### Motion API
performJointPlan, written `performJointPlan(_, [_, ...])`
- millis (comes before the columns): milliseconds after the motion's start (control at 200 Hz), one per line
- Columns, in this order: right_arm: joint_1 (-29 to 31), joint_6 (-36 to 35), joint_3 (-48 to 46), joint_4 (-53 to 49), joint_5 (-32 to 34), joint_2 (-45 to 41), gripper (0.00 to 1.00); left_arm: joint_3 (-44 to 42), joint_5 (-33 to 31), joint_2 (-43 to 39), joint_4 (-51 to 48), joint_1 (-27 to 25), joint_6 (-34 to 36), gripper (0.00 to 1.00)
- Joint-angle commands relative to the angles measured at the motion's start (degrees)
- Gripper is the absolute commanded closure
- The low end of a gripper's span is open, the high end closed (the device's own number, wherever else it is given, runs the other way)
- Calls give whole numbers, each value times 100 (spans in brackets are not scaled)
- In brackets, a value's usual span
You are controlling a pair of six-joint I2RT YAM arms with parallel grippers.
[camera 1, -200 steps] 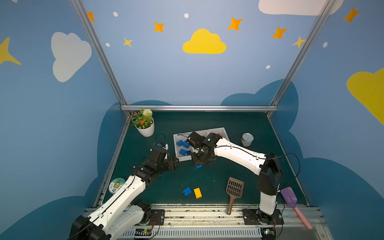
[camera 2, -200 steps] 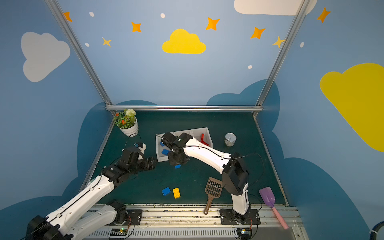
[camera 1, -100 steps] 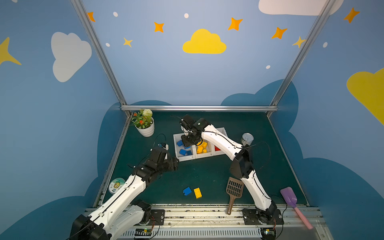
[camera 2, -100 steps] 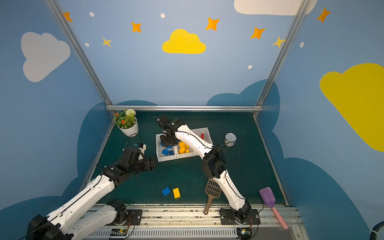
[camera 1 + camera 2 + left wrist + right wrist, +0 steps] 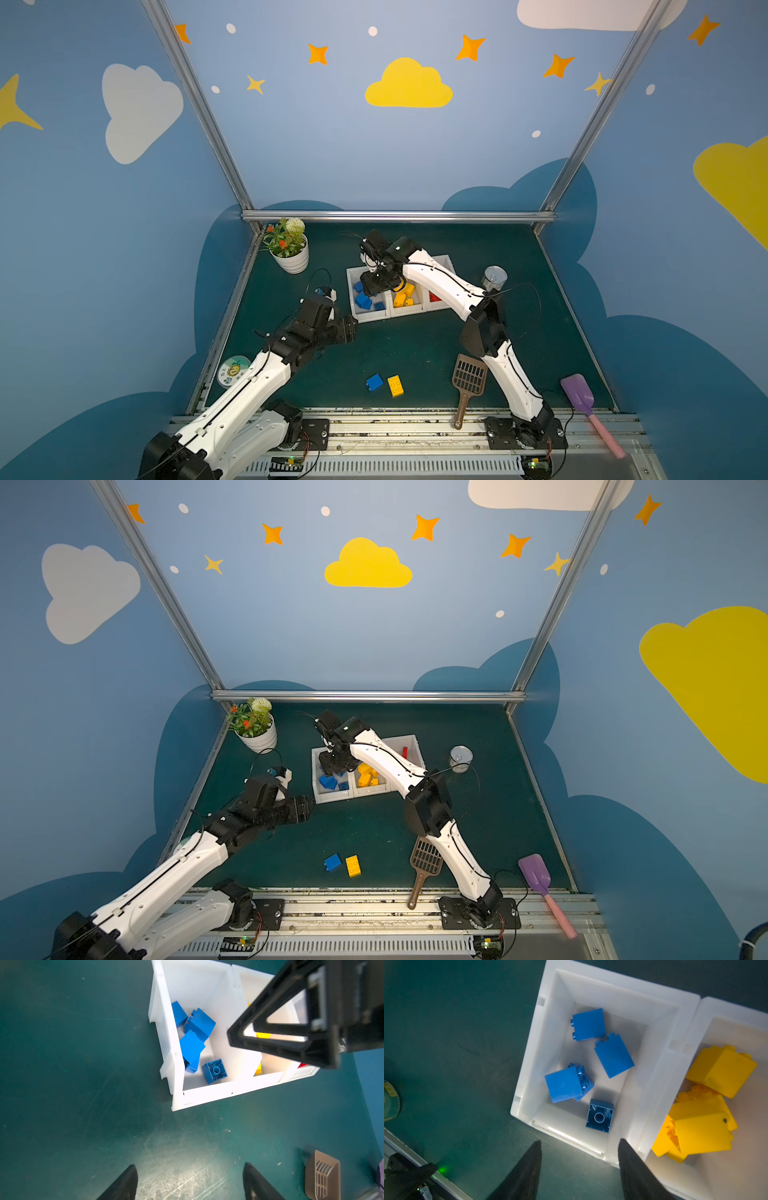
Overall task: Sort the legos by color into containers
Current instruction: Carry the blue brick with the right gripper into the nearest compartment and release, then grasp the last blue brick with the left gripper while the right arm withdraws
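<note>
Three white bins stand in a row. The left bin (image 5: 529, 1059) holds several blue legos (image 5: 588, 1024), the middle bin (image 5: 405, 311) holds yellow legos (image 5: 702, 1132), and the right bin (image 5: 446, 262) holds a red lego (image 5: 434, 296). My right gripper (image 5: 580, 1140) hangs open and empty above the blue bin, as both top views show (image 5: 371, 286). A small blue lego (image 5: 600, 1115) lies upside down just inside that bin. My left gripper (image 5: 189, 1164) is open over bare mat near the bin's front left corner (image 5: 353, 328). A loose blue lego (image 5: 374, 382) and a loose yellow lego (image 5: 395, 386) lie side by side on the mat near the front.
A flower pot (image 5: 291, 253) stands at the back left and a tin can (image 5: 494, 278) right of the bins. A brown slotted scoop (image 5: 468, 382) and a purple scoop (image 5: 579, 397) lie front right. A round disc (image 5: 233, 370) lies by the left rail.
My right gripper swung from the mat in front of the bins up over the blue bin and its jaws opened. The left arm has not moved.
</note>
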Motion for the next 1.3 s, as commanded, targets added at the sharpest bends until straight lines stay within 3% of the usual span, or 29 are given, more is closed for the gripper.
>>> performJointPlan(0, [-43,151,-193,-35,32,-562,41,-68,138,-47,-128,17,-9,21])
performJointPlan(185, [-78,310,-985,82,110,-1273,41,-8,238,-66,-404,-55,190,21])
performJointPlan(365, [-142,545,-2551,526,217,-2363,41,-15,208,-137,-693,-362,315,21])
performJointPlan(576, [-257,999,-4572,1022,274,-3640,41,-66,-133,107,-932,-1394,264,21])
performJointPlan(876, [-459,1670,-6626,1367,314,-4749,41,-38,-415,940,-972,-2776,195,22])
performJointPlan(1091, [-602,1962,-7293,1552,292,-5173,41,258,-683,1820,-1041,-3378,196,24])
performJointPlan(1297, [-679,1964,-7432,1481,340,-5383,41,714,-768,2728,-1299,-3559,254,29])
